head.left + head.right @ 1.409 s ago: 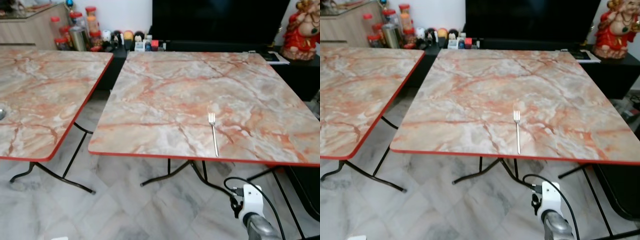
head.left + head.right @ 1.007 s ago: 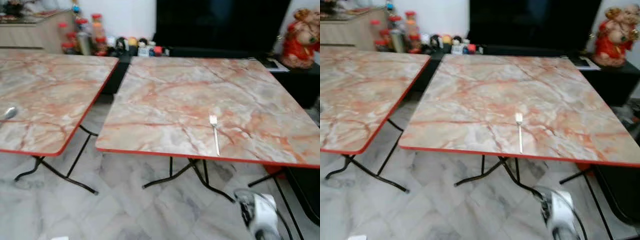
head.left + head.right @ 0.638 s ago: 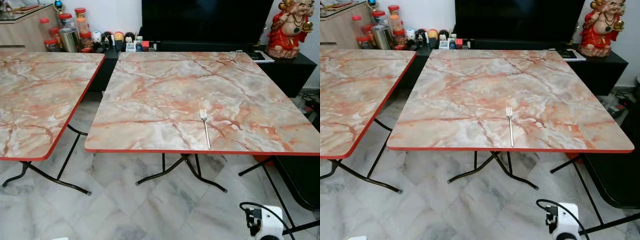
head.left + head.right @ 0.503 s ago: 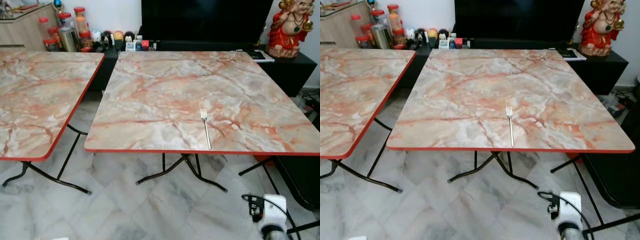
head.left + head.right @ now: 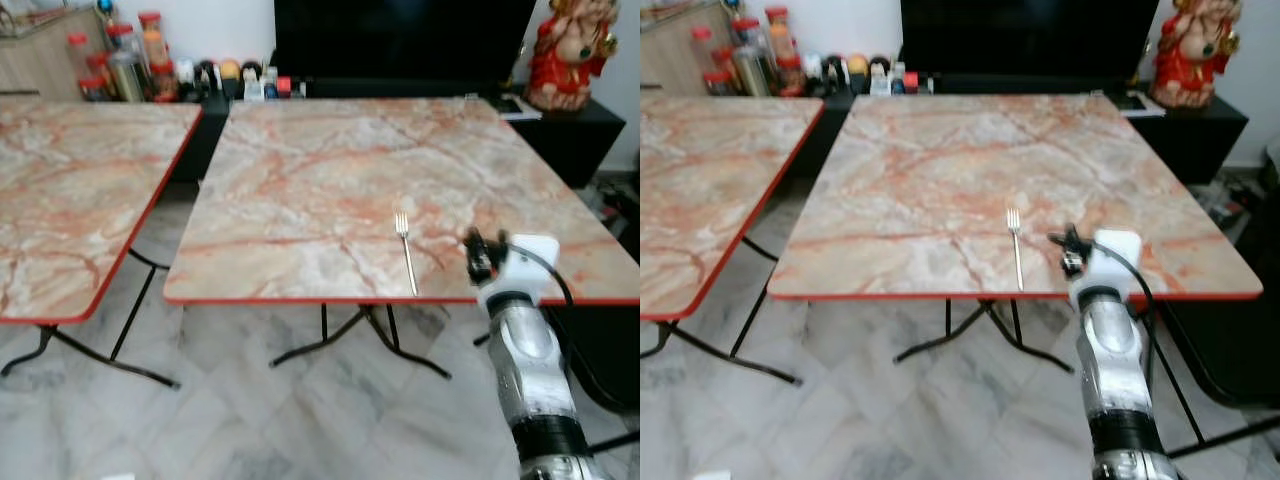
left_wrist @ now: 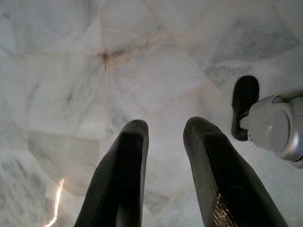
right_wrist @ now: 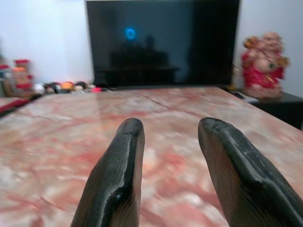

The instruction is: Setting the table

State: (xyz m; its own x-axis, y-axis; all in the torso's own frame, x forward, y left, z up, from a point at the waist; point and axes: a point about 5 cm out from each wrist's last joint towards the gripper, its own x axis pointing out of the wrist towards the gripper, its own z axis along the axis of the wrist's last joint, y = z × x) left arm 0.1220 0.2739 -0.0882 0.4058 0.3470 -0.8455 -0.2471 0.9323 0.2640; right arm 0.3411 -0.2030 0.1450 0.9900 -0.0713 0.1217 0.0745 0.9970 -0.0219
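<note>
A silver fork (image 5: pixel 404 250) lies on the marble table with the red edge (image 5: pixel 300 170), near its front edge, tines pointing away from me. My right arm (image 5: pixel 525 350) is raised at that front edge, its wrist just right of the fork. In the right wrist view my right gripper (image 7: pixel 165 125) is open and empty, pointing low across the tabletop (image 7: pixel 61 137). My left gripper (image 6: pixel 165 125) hangs idle, open, over the floor tiles.
A second marble table (image 5: pixel 70 190) stands to the left, with a gap of floor between the two. Behind are a black TV (image 5: pixel 400 40), jars (image 5: pixel 120 60) and a red figurine (image 5: pixel 565 50) on a low black cabinet (image 5: pixel 590 140). Black folding legs (image 5: pixel 350 340) are under the table.
My right arm has risen from below table height to the table's front edge, right of the fork. The fork has not moved; the camera shifted slightly.
</note>
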